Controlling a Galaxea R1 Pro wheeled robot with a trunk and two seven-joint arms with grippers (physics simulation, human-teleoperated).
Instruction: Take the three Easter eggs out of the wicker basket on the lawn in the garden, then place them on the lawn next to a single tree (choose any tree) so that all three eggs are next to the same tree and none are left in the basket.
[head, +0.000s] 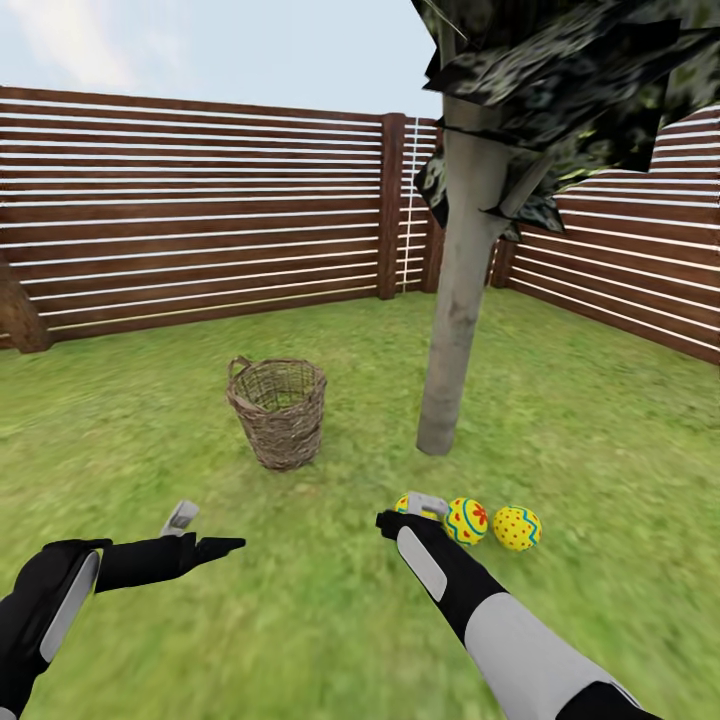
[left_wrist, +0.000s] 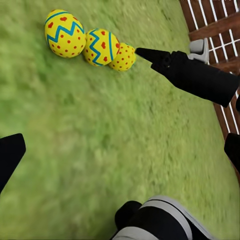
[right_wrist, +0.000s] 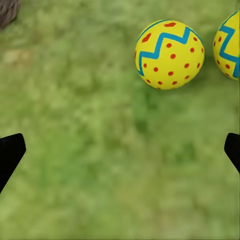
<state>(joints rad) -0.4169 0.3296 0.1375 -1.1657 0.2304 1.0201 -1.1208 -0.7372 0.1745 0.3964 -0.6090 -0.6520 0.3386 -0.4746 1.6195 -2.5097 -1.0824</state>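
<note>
Eggs (head: 466, 520), three, lie on the lawn (head: 300, 620) near the tree (head: 455, 330); wicker basket (head: 278, 410) appears empty. Both claws, left (head: 205, 535) and right (head: 415, 508), spread, holding nothing. Task looks incomplete.

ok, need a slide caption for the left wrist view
Three Easter eggs lie in a row on the lawn, the right gripper beside them.

I see pale blue sky (head: 200, 45) with thin white cloud (head: 70, 30) over the far side. At the left edge, a dark brown stump-like shape (head: 18, 315) leans up from the ground; I cannot tell what it is.
</note>
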